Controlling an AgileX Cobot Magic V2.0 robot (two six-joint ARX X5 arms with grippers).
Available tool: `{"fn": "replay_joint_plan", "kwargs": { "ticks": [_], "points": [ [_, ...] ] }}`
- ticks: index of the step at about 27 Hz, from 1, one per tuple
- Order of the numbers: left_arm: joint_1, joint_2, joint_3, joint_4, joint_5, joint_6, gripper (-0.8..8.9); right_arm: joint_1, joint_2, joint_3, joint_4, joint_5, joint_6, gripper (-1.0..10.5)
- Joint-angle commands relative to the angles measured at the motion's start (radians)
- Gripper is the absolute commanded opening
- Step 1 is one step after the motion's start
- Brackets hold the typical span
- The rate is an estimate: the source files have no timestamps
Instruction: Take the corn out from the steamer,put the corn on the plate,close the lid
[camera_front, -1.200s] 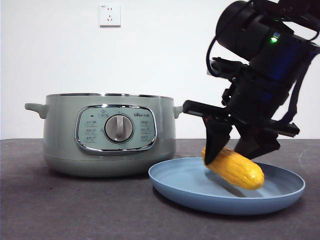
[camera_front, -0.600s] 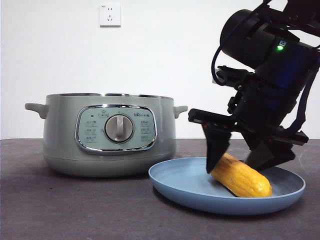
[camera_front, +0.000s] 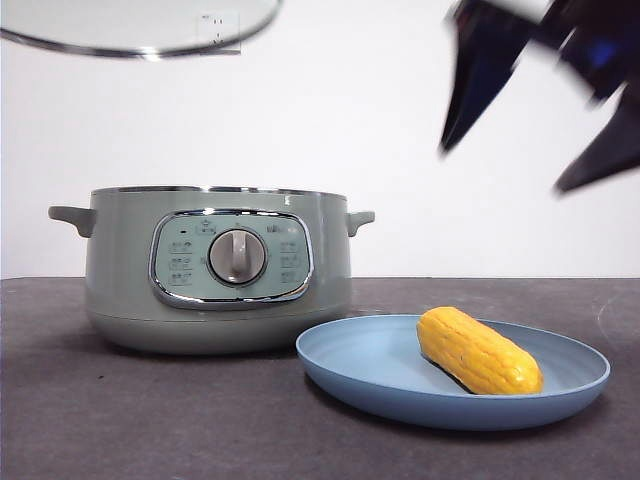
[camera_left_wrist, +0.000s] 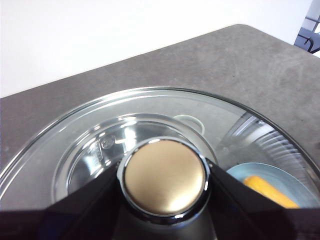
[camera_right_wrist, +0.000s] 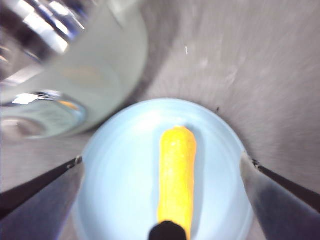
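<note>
Right pincer (camera_front: 540, 120) lifted away, spread empty; glossy corn (camera_front: 479, 350) on plate (camera_front: 350, 365).

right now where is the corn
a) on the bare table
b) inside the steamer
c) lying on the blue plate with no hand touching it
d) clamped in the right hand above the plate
c: the corn lies on the plate, with the open right hand high above it and the left hand holding the lid by its knob.

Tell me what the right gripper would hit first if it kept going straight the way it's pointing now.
Probably the corn lying on the plate: the right gripper hangs open above it with nothing between, though depth is unclear.
</note>
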Motion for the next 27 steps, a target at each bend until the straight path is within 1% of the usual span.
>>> {"fn": "replay_joint_plan", "kwargs": {
  "ticks": [1, 3, 6, 10, 17, 20, 23, 27],
  "points": [
    [0.0, 0.084, 0.005, 0.116, 0.006, 0.014, -0.09, 0.002, -0.177, -0.005, -0.07, 0.003, -0.018, 5.7],
    [0.0, 0.165, 0.005, 0.196, 0.006, 0.015, -0.09, 0.002, -0.31, -0.005, -0.116, 0.002, -0.018, 5.7],
    [-0.001, 0.235, 0.005, 0.266, 0.006, 0.016, -0.09, 0.002, -0.41, -0.005, -0.148, -0.002, -0.018, 5.7],
    [-0.006, 0.31, 0.005, 0.33, 0.005, 0.026, -0.09, 0.002, -0.493, -0.005, -0.179, -0.002, -0.018, 5.7],
    [-0.007, 0.417, 0.005, 0.403, 0.001, 0.064, -0.09, 0.002, -0.517, -0.005, -0.227, -0.002, -0.017, 5.7],
    [-0.011, 0.45, 0.005, 0.432, -0.002, 0.064, -0.09, 0.002, -0.512, -0.005, -0.227, -0.005, -0.018, 5.7],
    [-0.011, 0.477, 0.005, 0.464, -0.003, 0.064, -0.09, 0.002, -0.512, -0.005, -0.228, -0.029, -0.017, 5.7],
    [-0.014, 0.509, 0.005, 0.489, -0.003, 0.064, -0.09, 0.003, -0.512, -0.005, -0.227, -0.028, -0.017, 5.7]
  ]
}}
